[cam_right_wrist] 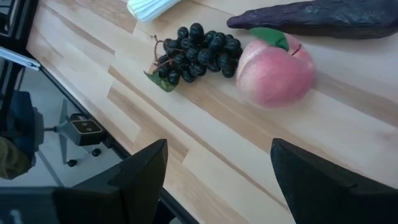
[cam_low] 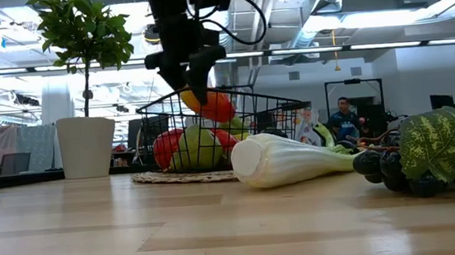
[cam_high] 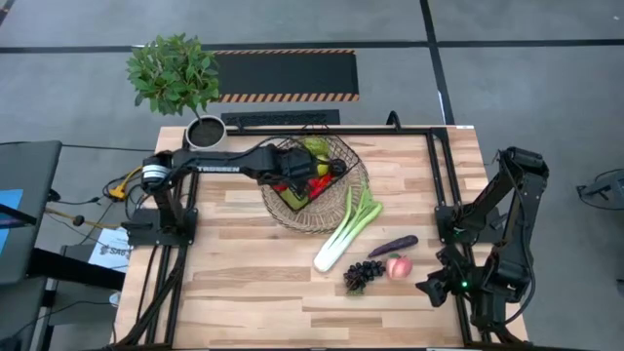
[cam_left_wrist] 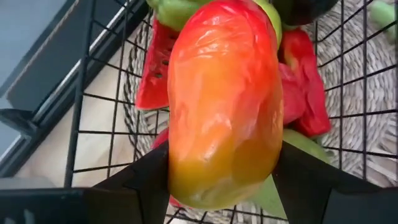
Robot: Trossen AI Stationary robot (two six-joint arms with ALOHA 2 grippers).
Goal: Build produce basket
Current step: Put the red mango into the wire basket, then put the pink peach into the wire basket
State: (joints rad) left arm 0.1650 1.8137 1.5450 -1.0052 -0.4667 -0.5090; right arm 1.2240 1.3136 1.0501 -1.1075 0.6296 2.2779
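Note:
The dark wire basket [cam_high: 327, 161] stands on a round wicker tray [cam_high: 336, 216] at the far middle of the table. It holds red and green produce [cam_low: 188, 147]. My left gripper [cam_high: 292, 180] hangs over the basket's left part, shut on a glossy red-orange pepper [cam_left_wrist: 224, 106]. A leek [cam_high: 349, 226], an aubergine [cam_high: 393, 246], a peach [cam_high: 398, 266] and dark grapes [cam_high: 363, 275] lie on the wood in front of the tray. My right gripper [cam_right_wrist: 217, 180] waits open near the table's front right corner, short of the peach [cam_right_wrist: 273, 71] and grapes [cam_right_wrist: 199, 53]. My left gripper pinches the pepper's yellow-orange end [cam_left_wrist: 205, 180] between its two fingers [cam_left_wrist: 140, 177], one on each side. The fingers slant down from above, coming from the table's left. The pepper [cam_low: 213, 106] hangs below them at about the basket's rim, above the produce in the basket.
A potted green plant [cam_high: 175, 73] in a white pot [cam_low: 86, 146] stands at the far left corner, close to the left arm. Black frame rails [cam_high: 434, 185] run along the table's sides. Bare wood lies in front of the basket on the left [cam_high: 244, 273].

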